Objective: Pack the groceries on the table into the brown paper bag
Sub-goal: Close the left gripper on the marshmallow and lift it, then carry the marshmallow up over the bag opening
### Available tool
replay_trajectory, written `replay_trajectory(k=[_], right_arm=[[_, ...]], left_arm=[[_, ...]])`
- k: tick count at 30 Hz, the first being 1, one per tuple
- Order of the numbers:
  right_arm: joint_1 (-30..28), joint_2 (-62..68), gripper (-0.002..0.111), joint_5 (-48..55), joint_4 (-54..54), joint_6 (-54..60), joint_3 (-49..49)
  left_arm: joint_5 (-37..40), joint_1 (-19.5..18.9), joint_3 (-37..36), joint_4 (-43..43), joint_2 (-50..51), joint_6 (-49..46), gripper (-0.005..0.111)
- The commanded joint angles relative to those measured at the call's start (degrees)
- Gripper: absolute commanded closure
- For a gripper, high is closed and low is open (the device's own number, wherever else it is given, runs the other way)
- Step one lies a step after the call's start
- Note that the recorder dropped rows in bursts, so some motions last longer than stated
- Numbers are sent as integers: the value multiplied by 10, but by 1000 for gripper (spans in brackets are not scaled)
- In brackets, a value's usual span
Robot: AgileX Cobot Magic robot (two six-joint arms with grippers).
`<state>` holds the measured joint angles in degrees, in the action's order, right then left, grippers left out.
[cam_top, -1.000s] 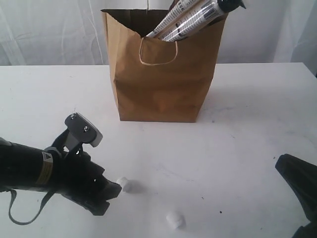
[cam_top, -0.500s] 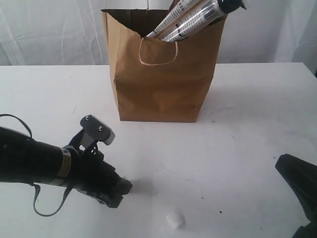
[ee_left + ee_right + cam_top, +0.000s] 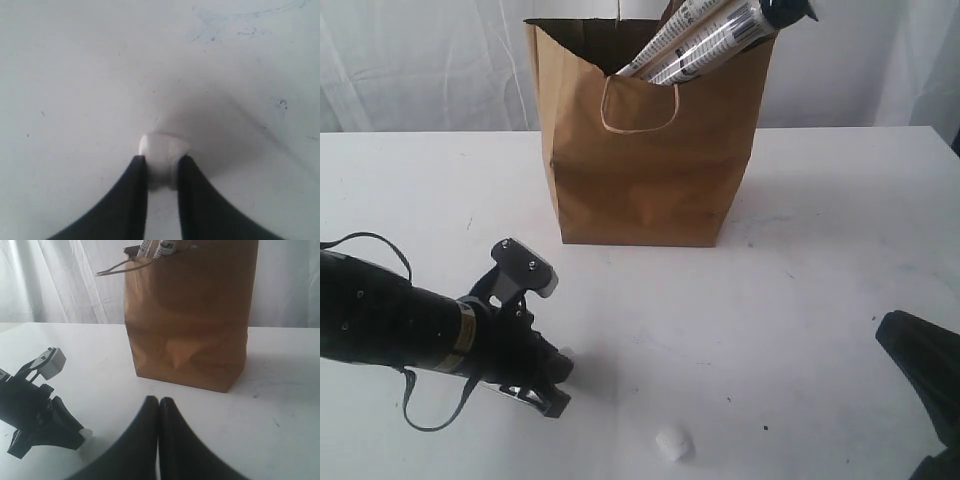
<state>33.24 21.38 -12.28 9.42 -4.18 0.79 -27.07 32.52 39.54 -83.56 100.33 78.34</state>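
Observation:
On the white table (image 3: 820, 250), my left gripper (image 3: 162, 160) lies low, its two black fingers pressed against either side of a white marshmallow (image 3: 161, 147). The exterior view shows that gripper (image 3: 558, 378) at the front left with the marshmallow (image 3: 566, 352) peeking out at its tip. A second marshmallow (image 3: 672, 443) lies loose near the front edge. The brown paper bag (image 3: 650, 150) stands upright at the back, with long noodle packs (image 3: 710, 35) sticking out of its top. My right gripper (image 3: 159, 401) is shut and empty, facing the bag (image 3: 192, 315) from the front right.
The right arm's dark body (image 3: 925, 385) sits at the table's front right corner. A white curtain (image 3: 420, 60) hangs behind the table. The left arm (image 3: 35, 420) with its grey wrist camera shows in the right wrist view.
My left arm moved right and down over the nearer marshmallow, and its fingers have closed from wide open onto it. The right arm has not moved.

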Motion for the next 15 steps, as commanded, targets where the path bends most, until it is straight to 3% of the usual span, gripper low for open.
replay_trajectory(k=[1, 8, 15], right_arm=[[-3, -4, 108, -2, 0, -1, -3], [-3, -4, 108, -2, 0, -1, -3], [-3, -4, 108, -2, 0, -1, -3]], left_arm=[[24, 3, -7, -10, 11, 3, 106], [41, 2, 1, -11, -53, 5, 107], [112, -7, 69, -13, -178, 4, 107]])
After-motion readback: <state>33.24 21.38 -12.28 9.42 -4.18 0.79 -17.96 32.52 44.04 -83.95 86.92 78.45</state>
